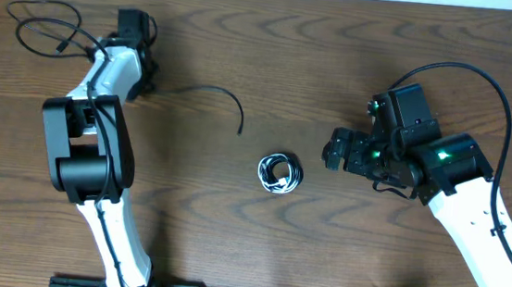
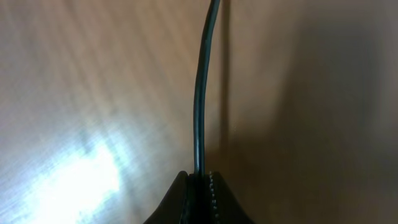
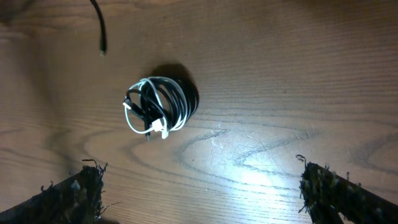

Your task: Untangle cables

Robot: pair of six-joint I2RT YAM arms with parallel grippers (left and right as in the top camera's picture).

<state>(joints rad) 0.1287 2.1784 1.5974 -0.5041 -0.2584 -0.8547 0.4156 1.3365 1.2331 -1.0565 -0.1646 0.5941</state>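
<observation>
The left gripper (image 2: 199,180) is clamping fully shut on a black cable (image 2: 202,93) at the upper left of the overhead frame. The step is calling for a brief pinch and a quick draw away from the bundle (image 1: 279,173) lying at frame centre. The right gripper (image 3: 199,186) is hovering wide open and empty just right of the bundle. Count: one white-and-black bundle, one held black cable, one black loop (image 1: 43,32) at far upper left. Whether the black loop is joining the black cable cannot be told.

No writing, labels or numbers are legible
</observation>
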